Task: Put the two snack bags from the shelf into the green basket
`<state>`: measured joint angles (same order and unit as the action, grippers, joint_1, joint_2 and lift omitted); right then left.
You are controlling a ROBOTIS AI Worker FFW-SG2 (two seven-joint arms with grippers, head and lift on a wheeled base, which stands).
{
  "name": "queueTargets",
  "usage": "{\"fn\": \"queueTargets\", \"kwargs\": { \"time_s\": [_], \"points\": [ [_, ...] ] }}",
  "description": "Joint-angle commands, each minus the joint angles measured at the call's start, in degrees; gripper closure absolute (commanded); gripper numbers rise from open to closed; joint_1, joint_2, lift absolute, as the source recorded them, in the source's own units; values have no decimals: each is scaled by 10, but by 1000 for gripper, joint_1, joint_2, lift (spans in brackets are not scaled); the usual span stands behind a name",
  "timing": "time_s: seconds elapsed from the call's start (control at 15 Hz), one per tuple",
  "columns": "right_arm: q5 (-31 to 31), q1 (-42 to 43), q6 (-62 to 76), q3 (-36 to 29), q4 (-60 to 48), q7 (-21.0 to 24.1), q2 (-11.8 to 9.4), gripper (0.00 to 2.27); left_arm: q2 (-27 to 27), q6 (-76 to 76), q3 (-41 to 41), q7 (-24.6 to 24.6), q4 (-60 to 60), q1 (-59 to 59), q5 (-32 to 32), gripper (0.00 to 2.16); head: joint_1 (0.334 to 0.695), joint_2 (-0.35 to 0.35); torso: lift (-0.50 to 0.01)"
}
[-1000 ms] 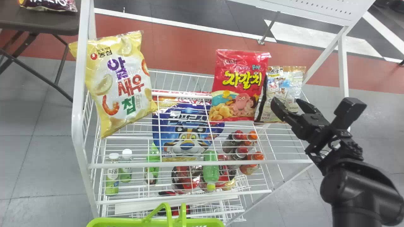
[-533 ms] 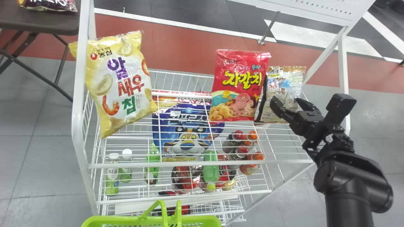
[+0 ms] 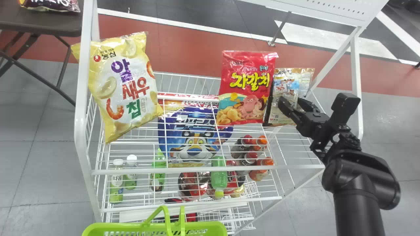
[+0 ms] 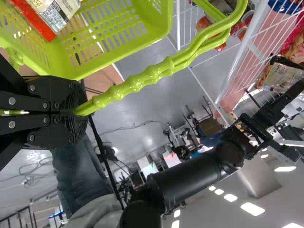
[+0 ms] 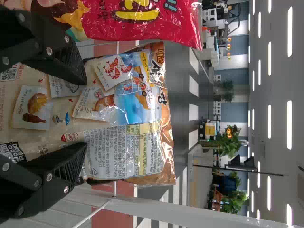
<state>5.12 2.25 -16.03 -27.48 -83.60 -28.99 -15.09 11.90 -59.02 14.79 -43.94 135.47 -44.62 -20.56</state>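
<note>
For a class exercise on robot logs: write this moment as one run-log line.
right gripper: open, in front of brown snack bag; grasp: pending; left gripper: shut on basket handle; packet: inside green basket

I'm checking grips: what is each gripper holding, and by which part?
The left gripper holds the green basket by its handle. The right gripper holds nothing; it is open by the tan bag.

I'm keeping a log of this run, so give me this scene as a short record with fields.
top shelf: yellow bag at left, red bag, brown bag at right
seen below: blue bag, bottles
green basket: near side of the rack
left claw: shut on the basket's handle
right claw: open, at the brown bag
</note>
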Motion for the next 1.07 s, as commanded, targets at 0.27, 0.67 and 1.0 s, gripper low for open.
{"fn": "queueTargets", "kwargs": {
  "time_s": [0.27, 0.67, 1.0],
  "points": [
    [10, -17, 22, 0, -13, 31, 9, 2142, -2, 0, -2, 1, -1, 1, -1, 1804, 695, -350, -11],
    [57, -73, 27, -21, -97, 73, 24, 2142, -3, 0, 0, 2, 0, 1, -1, 1808, 695, -350, -11],
    [97, -145, -50, -30, -238, 73, 47, 2142, -4, 2, 2, 3, 0, 1, 0, 1804, 695, -350, -11]
  ]
}}
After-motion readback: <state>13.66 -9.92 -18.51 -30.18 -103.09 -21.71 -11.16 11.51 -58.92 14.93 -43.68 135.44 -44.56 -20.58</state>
